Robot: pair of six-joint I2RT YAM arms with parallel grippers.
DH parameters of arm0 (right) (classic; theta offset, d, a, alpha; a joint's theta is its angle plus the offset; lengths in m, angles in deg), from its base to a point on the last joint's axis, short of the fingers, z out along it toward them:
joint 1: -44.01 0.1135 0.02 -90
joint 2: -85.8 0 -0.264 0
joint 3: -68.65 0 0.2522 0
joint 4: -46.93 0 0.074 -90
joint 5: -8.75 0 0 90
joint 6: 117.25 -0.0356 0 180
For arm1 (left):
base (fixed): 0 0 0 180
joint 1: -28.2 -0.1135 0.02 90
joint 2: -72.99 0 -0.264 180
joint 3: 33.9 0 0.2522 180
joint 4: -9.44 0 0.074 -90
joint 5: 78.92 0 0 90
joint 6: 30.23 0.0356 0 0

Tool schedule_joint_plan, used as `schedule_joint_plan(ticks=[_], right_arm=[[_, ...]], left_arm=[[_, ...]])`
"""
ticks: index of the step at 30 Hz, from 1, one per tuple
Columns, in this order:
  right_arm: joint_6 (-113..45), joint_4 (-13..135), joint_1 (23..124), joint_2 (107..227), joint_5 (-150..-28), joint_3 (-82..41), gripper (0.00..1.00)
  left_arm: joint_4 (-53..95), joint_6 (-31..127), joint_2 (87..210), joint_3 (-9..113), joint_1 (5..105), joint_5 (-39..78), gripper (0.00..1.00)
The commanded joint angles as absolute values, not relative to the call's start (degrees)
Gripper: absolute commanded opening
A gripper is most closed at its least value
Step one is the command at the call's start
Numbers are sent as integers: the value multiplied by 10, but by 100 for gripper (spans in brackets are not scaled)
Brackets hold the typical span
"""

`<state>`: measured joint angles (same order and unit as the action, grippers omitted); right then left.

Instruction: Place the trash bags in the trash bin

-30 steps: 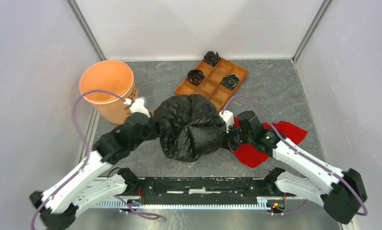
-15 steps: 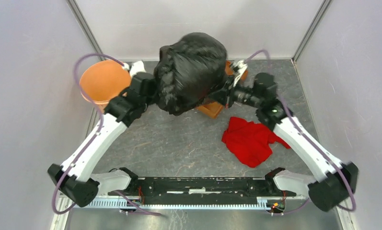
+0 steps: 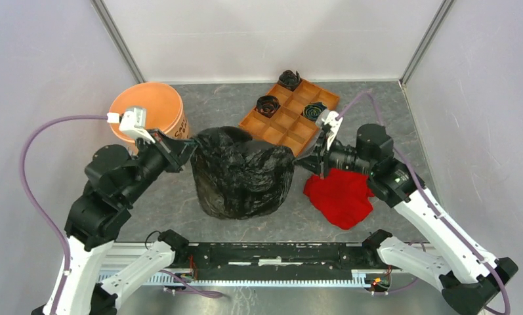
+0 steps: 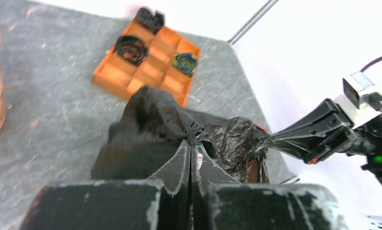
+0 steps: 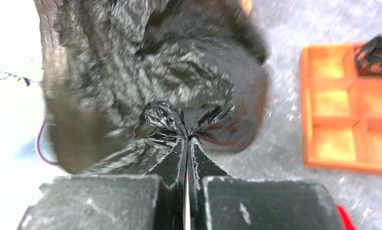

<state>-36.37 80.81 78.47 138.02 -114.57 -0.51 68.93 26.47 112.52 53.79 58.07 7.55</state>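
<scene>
The left gripper (image 4: 191,152) was clamped tight on a pinch of the large, wrinkled, glossy black plastic trash bag (image 3: 242,176) at its left rim. The right gripper (image 5: 186,143) was pinched closed on the opposite rim. The bag was at the frame's centre, its mouth stretched between them. The round terracotta-orange plastic trash bin (image 3: 147,108) stood upper left, with a flat orange compartment tray (image 3: 281,125) at top centre and a crumpled red cloth (image 3: 340,197) right of the bag.

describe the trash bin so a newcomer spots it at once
Go to the table's far-left corner. The trash bin stands there, just beyond the left pincer. It is a round orange bucket, unlike the flat compartmented orange tray to its right.
</scene>
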Motion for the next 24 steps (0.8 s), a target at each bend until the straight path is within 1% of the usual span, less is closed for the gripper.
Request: schedule_joint_plan(ticks=[1,4,8,10,12,15,19,22,24], right_arm=[[-364,780,784,1397,-1115,-55,0],[-400,701,786,1399,-1147,-30,1],[-425,603,829,1425,-1147,-15,0],[-429,564,854,1441,-1139,-14,0],[-443,528,863,1452,-1124,0,3],[-469,463,863,1449,-1090,49,3],[-538,349,863,1430,-1051,131,8],[-570,338,863,1450,-1043,136,15],[-578,348,862,1465,-1043,127,15]], left_arm=[[651,299,1177,590,581,138,2],[609,273,1212,593,581,229,2],[493,210,1265,529,583,378,2],[452,188,1279,506,585,387,2],[430,177,1290,485,588,384,2],[416,168,1302,459,589,377,2],[400,154,1308,419,589,373,2],[388,146,1312,402,589,372,2],[387,144,1314,397,589,368,2]])
